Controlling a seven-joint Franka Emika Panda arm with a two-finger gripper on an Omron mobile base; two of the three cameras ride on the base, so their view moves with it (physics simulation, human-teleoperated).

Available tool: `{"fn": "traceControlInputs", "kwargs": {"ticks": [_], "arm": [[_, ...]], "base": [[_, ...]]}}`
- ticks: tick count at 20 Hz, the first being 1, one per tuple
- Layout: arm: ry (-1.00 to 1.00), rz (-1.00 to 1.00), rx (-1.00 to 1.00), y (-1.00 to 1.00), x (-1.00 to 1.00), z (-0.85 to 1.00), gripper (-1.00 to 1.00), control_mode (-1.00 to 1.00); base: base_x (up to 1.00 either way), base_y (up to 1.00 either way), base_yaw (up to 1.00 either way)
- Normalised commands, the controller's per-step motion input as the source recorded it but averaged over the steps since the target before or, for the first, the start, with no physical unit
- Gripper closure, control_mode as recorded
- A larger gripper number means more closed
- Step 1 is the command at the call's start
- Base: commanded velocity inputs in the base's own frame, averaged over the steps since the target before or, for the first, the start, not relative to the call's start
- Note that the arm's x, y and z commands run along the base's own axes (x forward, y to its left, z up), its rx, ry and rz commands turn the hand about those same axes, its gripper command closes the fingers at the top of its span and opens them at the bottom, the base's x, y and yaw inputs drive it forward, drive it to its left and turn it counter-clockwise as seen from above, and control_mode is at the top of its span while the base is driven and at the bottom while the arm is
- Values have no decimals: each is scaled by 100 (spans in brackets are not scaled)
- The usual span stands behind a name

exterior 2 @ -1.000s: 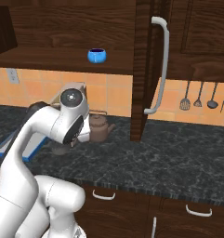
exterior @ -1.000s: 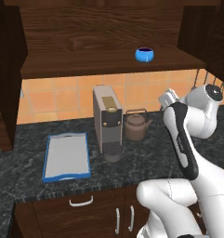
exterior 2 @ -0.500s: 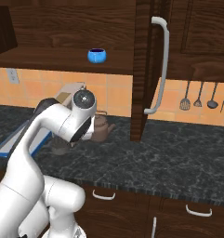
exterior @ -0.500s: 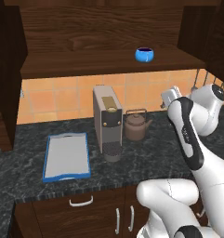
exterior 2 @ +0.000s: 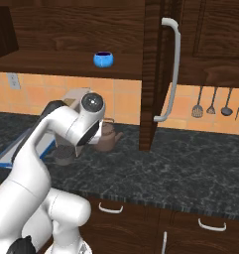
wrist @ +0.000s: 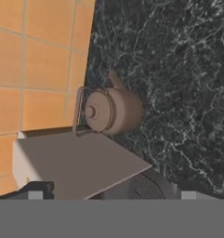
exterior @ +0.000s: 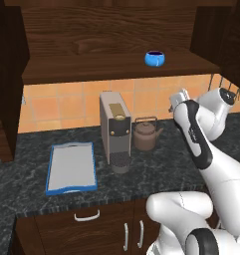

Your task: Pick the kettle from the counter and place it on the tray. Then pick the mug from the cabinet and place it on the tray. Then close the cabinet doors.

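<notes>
- Nearest to us, our white arm [exterior: 201,149] bends up over the counter [exterior: 37,184], with the wrist raised above and to the right of the kettle [exterior: 145,136].
- At the hand, the gripper [exterior: 177,97] shows as a pale block in the left base view; in the hand view just two small dark fingertips [wrist: 35,195] peek up at the bottom edge, well apart, so the jaws look open and they hold nothing.
- On the counter, the kettle stands upright, just right of the coffee machine [exterior: 115,130], with its spout pointing away from the machine and its thin handle arched over the lid.
- From the hand view we look down on the kettle [wrist: 111,109], seeing the lid knob and the handle, close to the orange tiled wall [wrist: 34,65].
- Left of the coffee machine lies the tray [exterior: 71,167], flat on the counter and bare, well apart from the kettle.
- Farther back and higher, the mug [exterior: 154,58] sits on the shelf of the cabinet [exterior: 91,55], above and slightly right of the kettle.
- Beside the shelf, one cabinet door [exterior 2: 160,74] stands swung open, its silver bar handle [exterior 2: 171,69] facing us in the right base view.
- Beyond that door, dark utensils [exterior 2: 217,101] hang on the tiled wall.
</notes>
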Motion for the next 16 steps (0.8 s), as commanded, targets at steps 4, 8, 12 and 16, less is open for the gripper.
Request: {"fn": "traceControlInputs", "kwargs": {"ticks": [4,8,12,16], "arm": [[0,0,0,0,26,-6,-100,-100],[1,0,0,0,25,-15,-100,-100],[1,0,1,0,25,-19,-100,-100],[2,-1,2,0,27,-21,-100,-100]], "base": [[0,0,0],[0,0,0],[0,0,0],[0,0,0]]}}
